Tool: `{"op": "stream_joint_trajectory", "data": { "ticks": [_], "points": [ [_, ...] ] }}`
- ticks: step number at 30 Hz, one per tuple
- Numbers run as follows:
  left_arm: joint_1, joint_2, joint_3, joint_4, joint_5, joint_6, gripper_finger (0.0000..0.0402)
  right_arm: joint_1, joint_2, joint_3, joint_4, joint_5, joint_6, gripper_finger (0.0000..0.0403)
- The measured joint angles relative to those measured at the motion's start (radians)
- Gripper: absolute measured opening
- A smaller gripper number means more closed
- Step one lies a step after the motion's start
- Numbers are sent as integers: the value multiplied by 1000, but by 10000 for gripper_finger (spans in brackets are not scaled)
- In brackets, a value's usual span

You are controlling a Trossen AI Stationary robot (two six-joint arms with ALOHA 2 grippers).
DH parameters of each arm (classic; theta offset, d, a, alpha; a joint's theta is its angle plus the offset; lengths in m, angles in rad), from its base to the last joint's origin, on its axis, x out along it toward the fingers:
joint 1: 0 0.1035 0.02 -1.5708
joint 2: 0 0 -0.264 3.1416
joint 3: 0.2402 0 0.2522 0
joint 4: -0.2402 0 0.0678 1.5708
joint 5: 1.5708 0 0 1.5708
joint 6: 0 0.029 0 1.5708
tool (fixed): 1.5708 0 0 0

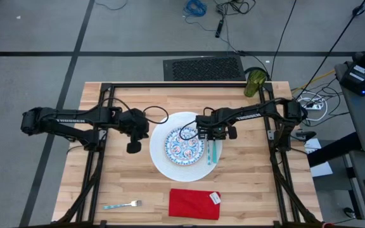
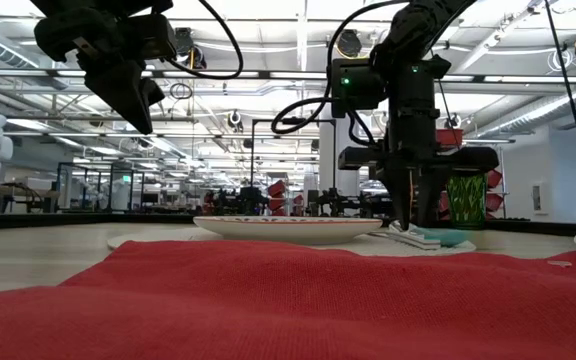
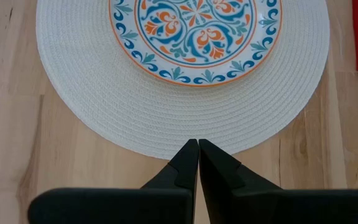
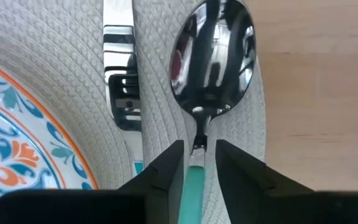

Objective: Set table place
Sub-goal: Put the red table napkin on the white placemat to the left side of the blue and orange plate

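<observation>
A blue-patterned plate (image 1: 184,147) sits in the middle of a big white round woven mat (image 1: 160,158). On the mat's right rim lie a knife (image 4: 118,62) and a teal-handled spoon (image 4: 213,56), side by side. My right gripper (image 4: 199,146) points down over the spoon. It is open, with one finger on each side of the spoon's neck and a gap showing. My left gripper (image 3: 198,149) hangs shut above the wood, just left of the mat. A silver fork (image 1: 124,204) and a red napkin (image 1: 194,204) lie near the front edge. The green cup (image 1: 256,82) stands at the far right corner.
Black frame rails (image 1: 97,158) run along the table's left, right and far sides. Bare wood shows between the mat and the napkin, and left of the fork. In the low view the napkin (image 2: 268,300) fills the foreground. Cables and a power strip lie off the table's right side.
</observation>
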Motion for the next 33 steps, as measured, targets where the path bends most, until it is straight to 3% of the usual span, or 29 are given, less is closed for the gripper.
{"op": "stream_joint_trajectory", "data": {
  "ticks": [8, 15, 23, 27, 33],
  "points": [
    [0, 0, 0, -33, 0, -2, 0, 9, -66, 8, -37, -25, -37, 82],
    [0, 0, 0, -33, 0, 2, 0, 47, -208, 73, -174, 38, -36, 82],
    [0, 0, 0, -15, 0, 1, 0, 110, -334, 93, -186, 140, -7, 82],
    [0, 0, 0, -16, 0, 2, 0, 164, -365, 93, -181, 238, 26, 82],
    [0, 0, 0, -16, 0, -1, 0, 264, -362, 93, -98, 524, 150, 82]
  ]
}}
